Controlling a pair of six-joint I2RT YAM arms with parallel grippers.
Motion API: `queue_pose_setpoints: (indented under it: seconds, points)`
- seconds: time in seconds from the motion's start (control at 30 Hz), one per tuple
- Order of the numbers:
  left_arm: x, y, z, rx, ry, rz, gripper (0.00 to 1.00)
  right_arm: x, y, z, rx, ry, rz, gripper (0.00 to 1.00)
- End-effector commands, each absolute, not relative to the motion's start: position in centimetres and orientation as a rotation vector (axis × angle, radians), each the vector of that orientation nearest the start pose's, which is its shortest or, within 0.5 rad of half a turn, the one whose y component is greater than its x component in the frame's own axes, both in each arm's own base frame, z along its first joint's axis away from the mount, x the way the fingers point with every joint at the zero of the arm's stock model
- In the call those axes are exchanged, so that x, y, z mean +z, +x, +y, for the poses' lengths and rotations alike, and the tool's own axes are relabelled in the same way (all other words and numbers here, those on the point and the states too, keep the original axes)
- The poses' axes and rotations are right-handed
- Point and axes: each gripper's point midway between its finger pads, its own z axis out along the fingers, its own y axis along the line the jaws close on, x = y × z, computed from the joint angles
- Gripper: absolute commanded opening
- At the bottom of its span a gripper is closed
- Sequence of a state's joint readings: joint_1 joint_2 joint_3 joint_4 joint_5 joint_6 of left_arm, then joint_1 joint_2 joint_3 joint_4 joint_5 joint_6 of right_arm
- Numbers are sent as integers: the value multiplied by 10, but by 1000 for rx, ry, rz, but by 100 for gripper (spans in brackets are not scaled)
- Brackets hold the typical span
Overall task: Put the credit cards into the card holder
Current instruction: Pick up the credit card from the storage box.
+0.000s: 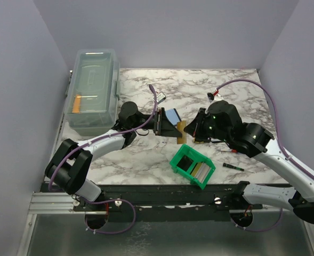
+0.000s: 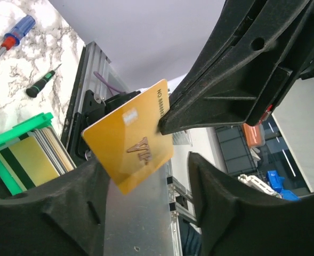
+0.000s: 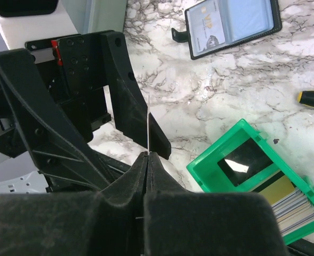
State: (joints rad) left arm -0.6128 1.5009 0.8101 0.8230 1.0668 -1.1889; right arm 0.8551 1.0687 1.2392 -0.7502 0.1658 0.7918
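Fingers of the right gripper (image 3: pixel 147 156) are pressed together on one edge of a gold card (image 2: pixel 130 136), holding it in the air above the marble table (image 1: pixel 146 160). The fingers of the left gripper (image 2: pixel 146 176) stand spread, one to each side of the card's lower corner, and whether either pad touches it cannot be told from these views. Seen from above, the card holder (image 3: pixel 231 24) lies open and flat on the table at about 11 o'clock from the held card, with a pale card (image 3: pixel 207 26) showing in one half. The green bin (image 3: pixel 218 149) sits at about 5 o'clock, with the other cards (image 3: pixel 292 205) standing on edge inside. Handling, as a judgement: the card is light and thin, stiff across its face yet springy, and smooth enough to slip or pivot under a narrow pinch. A hold across both flat faces, close to one edge, would leave the opposite edge free to enter a pocket. The holder's soft pocket mouth probably needs steadying.
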Motion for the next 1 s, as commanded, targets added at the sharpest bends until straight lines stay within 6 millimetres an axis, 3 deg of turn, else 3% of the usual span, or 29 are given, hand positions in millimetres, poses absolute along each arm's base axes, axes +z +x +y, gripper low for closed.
queue_pose_setpoints:
  seconds: [0.0,0.33,0.47,0.6,0.7,0.8,0.9,0.97]
  points:
    - [285,180,-341,-2120,633,1794,54,299,213,246,809,20,2192,0]
    - [300,190,-341,-2111,545,1733,3,295,209,246,858,39,2170,0]
    - [298,202,-338,-2086,481,1733,0,290,213,239,808,51,2165,1]
    - [286,223,-330,-2058,379,1779,0,281,223,216,647,114,2162,26]
    - [272,238,-326,-2032,302,1847,0,277,234,209,553,104,2174,49]
    - [256,255,-325,-1959,250,1913,0,271,252,204,487,97,2194,60]
    - [222,279,-322,-1749,172,2098,0,268,276,198,520,94,2207,72]
    - [195,296,-315,-1516,140,2247,0,259,296,190,549,86,2226,75]
